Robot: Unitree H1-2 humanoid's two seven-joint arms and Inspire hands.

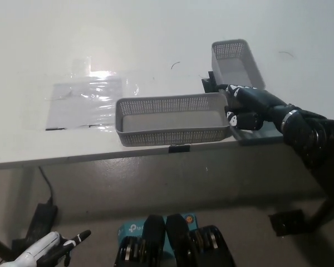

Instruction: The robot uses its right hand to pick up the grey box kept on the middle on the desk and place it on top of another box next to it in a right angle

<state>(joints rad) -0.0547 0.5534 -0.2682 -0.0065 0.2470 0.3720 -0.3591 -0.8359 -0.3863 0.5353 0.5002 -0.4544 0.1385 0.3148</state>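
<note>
Grey box (239, 69), long axis running away from desk edge, right hand (246, 108) fingers at its near end

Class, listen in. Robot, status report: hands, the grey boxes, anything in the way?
Right robot hand at the middle grey box's right end, grip unclear. Left robot hand low, idle. Second grey box behind, unstacked. Plastic sheet lies aside.
</note>
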